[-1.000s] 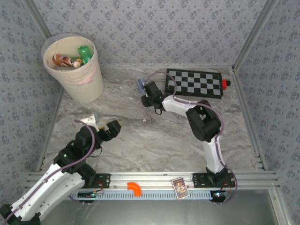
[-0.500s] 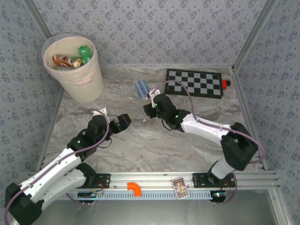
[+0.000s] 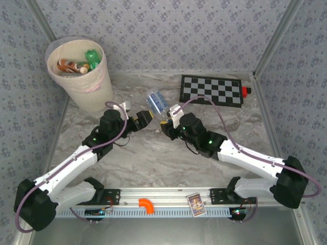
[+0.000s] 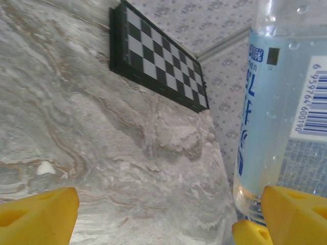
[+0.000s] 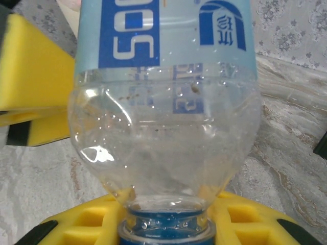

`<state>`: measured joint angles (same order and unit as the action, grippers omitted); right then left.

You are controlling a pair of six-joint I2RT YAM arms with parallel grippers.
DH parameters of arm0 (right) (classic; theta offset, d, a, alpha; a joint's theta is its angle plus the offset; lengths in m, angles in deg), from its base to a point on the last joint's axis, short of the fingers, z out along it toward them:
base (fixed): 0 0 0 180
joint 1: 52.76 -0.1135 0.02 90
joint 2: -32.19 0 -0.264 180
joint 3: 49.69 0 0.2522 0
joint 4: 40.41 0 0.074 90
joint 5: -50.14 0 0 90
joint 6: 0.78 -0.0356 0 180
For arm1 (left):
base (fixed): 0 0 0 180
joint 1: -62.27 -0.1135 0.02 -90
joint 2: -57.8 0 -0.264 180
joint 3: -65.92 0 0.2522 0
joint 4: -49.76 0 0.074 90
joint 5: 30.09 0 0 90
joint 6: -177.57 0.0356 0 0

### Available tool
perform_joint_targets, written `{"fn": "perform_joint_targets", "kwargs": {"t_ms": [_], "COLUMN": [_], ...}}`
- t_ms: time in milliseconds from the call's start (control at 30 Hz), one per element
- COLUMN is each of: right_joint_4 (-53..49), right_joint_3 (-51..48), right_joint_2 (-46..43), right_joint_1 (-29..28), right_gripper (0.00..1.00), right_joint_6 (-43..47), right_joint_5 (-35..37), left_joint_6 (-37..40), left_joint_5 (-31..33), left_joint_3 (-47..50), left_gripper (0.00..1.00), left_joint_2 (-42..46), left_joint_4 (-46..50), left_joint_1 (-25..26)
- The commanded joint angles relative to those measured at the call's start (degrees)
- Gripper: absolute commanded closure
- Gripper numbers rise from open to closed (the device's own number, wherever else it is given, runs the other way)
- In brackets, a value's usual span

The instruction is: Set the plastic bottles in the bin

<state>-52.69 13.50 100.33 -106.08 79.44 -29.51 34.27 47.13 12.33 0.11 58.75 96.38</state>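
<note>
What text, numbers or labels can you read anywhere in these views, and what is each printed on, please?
"500": white on blue, on the label of the clear bottle in the right gripper.
"6 959764...": barcode digits on the same label, left wrist view; later digits uncertain.
Blue characters beside the barcode: cut off, unreadable.
Card on the front rail: too small to read.

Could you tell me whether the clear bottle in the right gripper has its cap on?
Cap on: a blue cap closes the clear bottle at its neck, clamped between the right gripper's yellow fingers.
</note>
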Motion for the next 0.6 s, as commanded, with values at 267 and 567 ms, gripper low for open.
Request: {"fn": "perform_joint_targets", "kwargs": {"t_ms": [267, 567], "right_joint_4": [-2.26, -2.64], "right_joint_3": [-0.10, 1.78], "right_joint_2": [0.15, 1.64], "right_joint_1": [-3.50, -7.61], "right_gripper": [0.73, 0.73], "right_joint_6": [2.10, 4.84], "right_joint_5": [0.98, 2.30], "left_joint_6": [1.70, -0.22], "left_joint_5": [-3.99, -6.66], "left_joint_3": [-2.75, -3.58], "left_gripper": [0.10, 0.13], "left_joint_2": [5.18, 2.26], "left_joint_4": [-6.59, -7.55], "left_joint_1": [-0.27, -0.23]}}
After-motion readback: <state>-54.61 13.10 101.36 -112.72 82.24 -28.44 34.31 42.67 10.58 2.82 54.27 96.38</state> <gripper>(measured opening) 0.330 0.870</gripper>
